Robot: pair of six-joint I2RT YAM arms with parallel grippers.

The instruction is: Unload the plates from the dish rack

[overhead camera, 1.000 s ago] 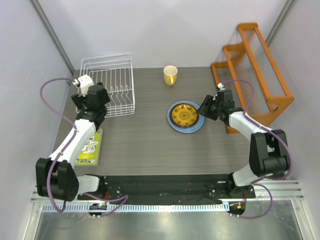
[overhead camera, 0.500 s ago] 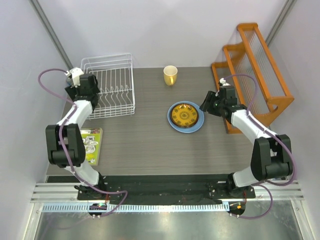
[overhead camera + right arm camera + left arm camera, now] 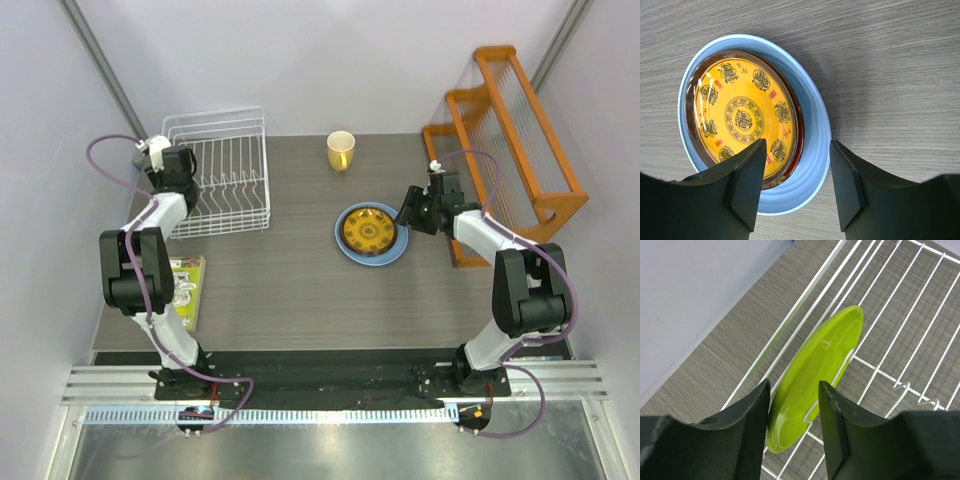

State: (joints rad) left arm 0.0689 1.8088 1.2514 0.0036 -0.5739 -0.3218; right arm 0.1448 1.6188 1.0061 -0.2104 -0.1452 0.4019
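The left gripper (image 3: pixel 794 392) is covering the lower rim of the green plate (image 3: pixel 827 347), leaving any contact unclear.

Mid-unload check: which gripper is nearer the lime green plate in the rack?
Left. The left gripper straddles the lime green plate in the dish rack; the right gripper hovers across the table, over the yellow plate on the light blue plate.

- Lime green plate (image 3: pixel 815 370): smooth, glossy, plastic-looking, with bright reflections on its face.
- Dish rack (image 3: pixel 805 295): thin wire with a white coating and a slight sheen.
- Desk (image 3: pixel 890 50): grey wood-grain surface, matt, finely streaked.
- Yellow patterned plate (image 3: pixel 742 117): glazed, high gloss, with glare streaks.
- Light blue plate (image 3: pixel 816 145): smooth, soft sheen.
- Orange rack (image 3: pixel 560 207): stained wood, satin finish.
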